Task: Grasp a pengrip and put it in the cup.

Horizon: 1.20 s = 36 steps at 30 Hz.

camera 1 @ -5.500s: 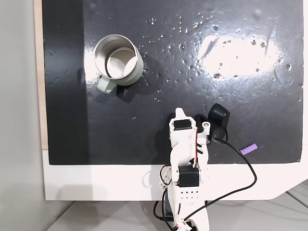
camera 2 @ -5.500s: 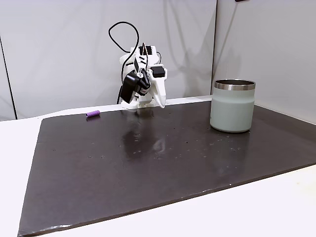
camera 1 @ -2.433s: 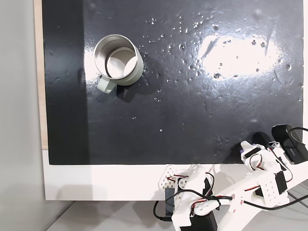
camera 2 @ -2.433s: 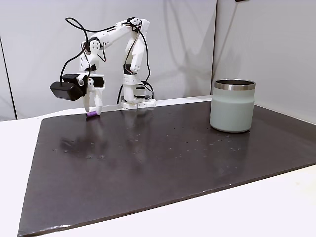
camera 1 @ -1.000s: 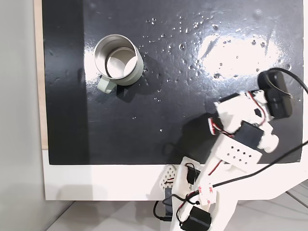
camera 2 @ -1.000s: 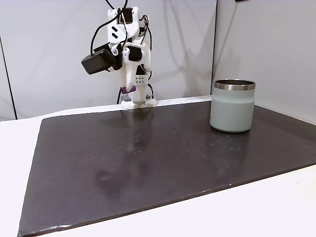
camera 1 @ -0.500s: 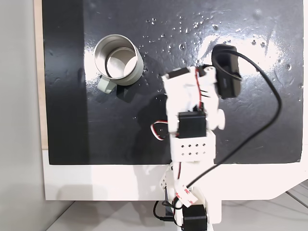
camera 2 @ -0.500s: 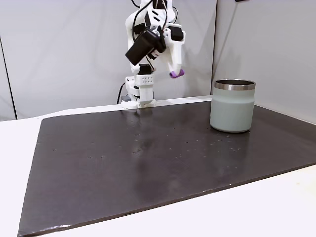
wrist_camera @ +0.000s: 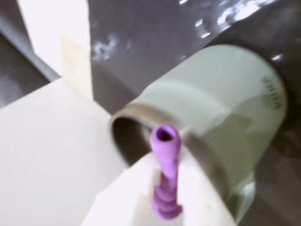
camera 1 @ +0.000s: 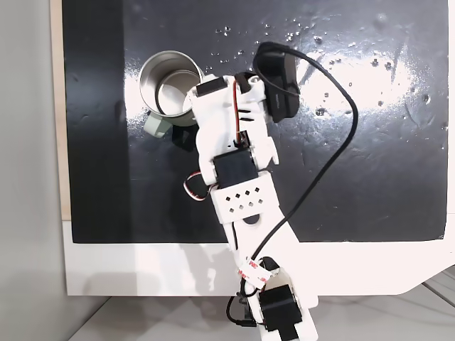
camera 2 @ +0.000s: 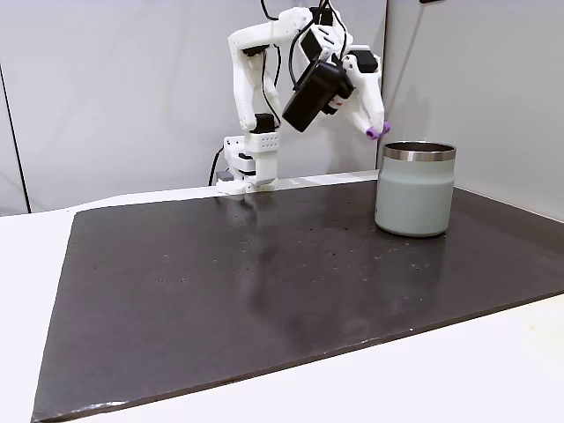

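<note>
Claw (camera 2: 377,130) clamped on purple pengrip (wrist_camera: 164,176), held in the air just beside cup (camera 2: 415,189) rim on worktop (camera 2: 264,273). Grasp done; left: move over opening, release inside.

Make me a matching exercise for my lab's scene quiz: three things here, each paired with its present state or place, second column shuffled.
Things:
1. pengrip
2. cup
3. end effector

States:
A. standing upright on the dark mat
B. shut, raised beside the steel rim
C. pinched between two white fingers, off the mat

Pairs: 1-C, 2-A, 3-B
</note>
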Available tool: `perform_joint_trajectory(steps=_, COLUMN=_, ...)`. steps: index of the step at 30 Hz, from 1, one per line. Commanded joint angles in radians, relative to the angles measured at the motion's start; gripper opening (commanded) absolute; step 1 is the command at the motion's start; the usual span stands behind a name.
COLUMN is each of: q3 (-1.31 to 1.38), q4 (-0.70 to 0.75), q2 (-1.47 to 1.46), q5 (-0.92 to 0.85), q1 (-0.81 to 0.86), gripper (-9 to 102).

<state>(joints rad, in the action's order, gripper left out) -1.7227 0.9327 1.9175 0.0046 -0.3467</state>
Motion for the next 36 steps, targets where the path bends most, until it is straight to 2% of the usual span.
perform_joint_trajectory(steps=1, q3=0.118, q4=-0.034, q2=0.006, q5=0.012, q1=-0.081, gripper=0)
perform_joint_trajectory(steps=7, q3=0.169, q4=-0.028, q2=-0.009, q5=0.012, q1=-0.135, gripper=0)
perform_joint_trajectory(steps=21, q3=0.173, q4=-0.031, q2=-0.048, q5=0.008, q1=-0.112, gripper=0)
perform_joint_trajectory(steps=23, q3=0.172, q4=-0.023, q2=-0.048, q5=0.008, q1=-0.112, gripper=5)
perform_joint_trajectory(steps=26, q3=0.175, q4=0.002, q2=-0.052, q5=-0.005, q1=-0.112, gripper=26)
perform_joint_trajectory(steps=28, q3=0.181, q4=0.012, q2=-0.054, q5=-0.015, q1=-0.112, gripper=32)
perform_joint_trajectory(steps=36, q3=0.215, q4=0.052, q2=-0.060, q5=-0.018, q1=-0.115, gripper=32)
